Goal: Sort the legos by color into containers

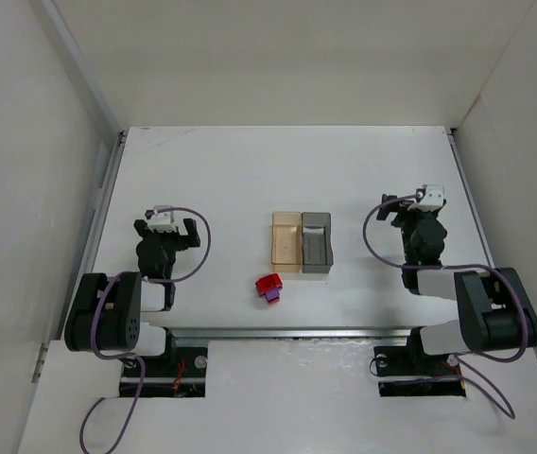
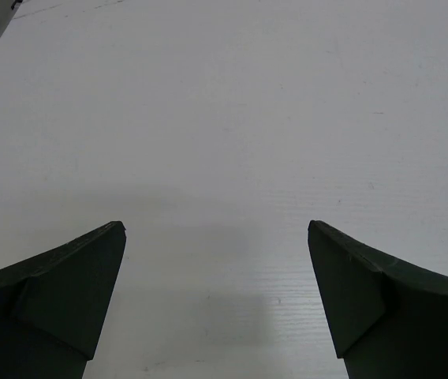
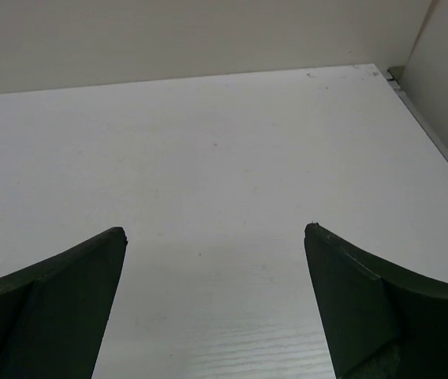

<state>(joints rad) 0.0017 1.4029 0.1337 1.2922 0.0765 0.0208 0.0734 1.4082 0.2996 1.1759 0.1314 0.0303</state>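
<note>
A red lego [image 1: 268, 283] and a purple lego [image 1: 271, 296] lie touching on the white table, just near and left of the trays. The translucent tan tray [image 1: 285, 243] and the dark grey tray [image 1: 317, 243] stand side by side at the table's middle. My left gripper [image 1: 165, 230] is open and empty, well left of the trays; its wrist view shows only bare table between the fingers [image 2: 66, 284]. My right gripper [image 1: 422, 210] is open and empty, well right of the trays; its fingers [image 3: 366, 292] frame bare table.
White walls enclose the table on the left, back and right. A metal rail [image 1: 287, 332] runs along the near edge between the arm bases. The right wall's foot shows in the right wrist view [image 3: 433, 126].
</note>
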